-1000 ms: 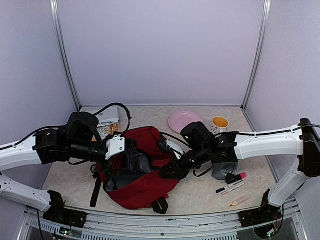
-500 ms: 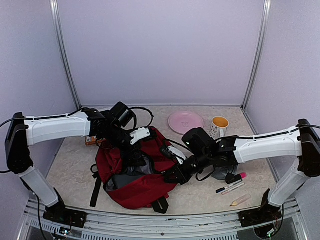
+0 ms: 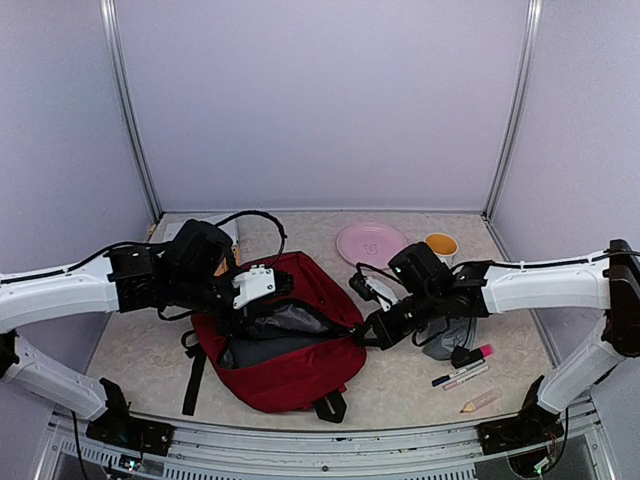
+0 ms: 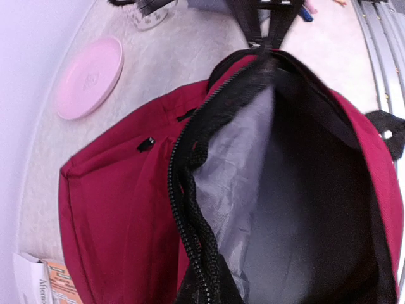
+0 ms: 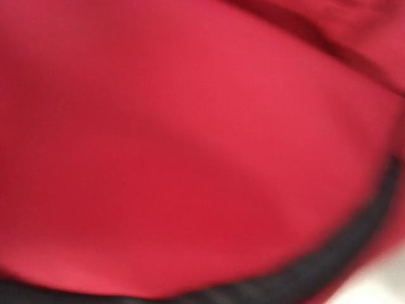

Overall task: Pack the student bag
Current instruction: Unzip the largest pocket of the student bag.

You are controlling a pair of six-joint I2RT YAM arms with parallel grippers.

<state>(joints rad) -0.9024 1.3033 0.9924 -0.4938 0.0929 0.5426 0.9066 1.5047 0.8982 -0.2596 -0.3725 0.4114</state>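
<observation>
The student bag point(image 3: 300, 372), a large dark red backpack, lies in the middle of the table with its mouth pulled wide. The left wrist view looks into it, showing red fabric point(image 4: 114, 190), grey lining point(image 4: 237, 158) and black zip trim point(image 4: 190, 209). My left gripper point(image 3: 280, 283) is shut on the zip edge at the left end of the mouth; its fingertips show at the bottom of the wrist view. My right gripper point(image 3: 372, 333) is shut on the right end of the mouth. Blurred red fabric point(image 5: 190, 126) fills the right wrist view.
A pink plate point(image 3: 371, 242) and a mug point(image 3: 440, 246) stand at the back right. A grey pouch point(image 3: 445, 340), a pink highlighter point(image 3: 478, 353), markers point(image 3: 462, 376) and a beige stick point(image 3: 482, 400) lie right of the bag. A printed booklet point(image 3: 222, 243) lies behind my left arm.
My left arm swung back to the bag's left edge and its jaws closed on the zip trim. My right gripper pulled right, and the bag's mouth stretched wider.
</observation>
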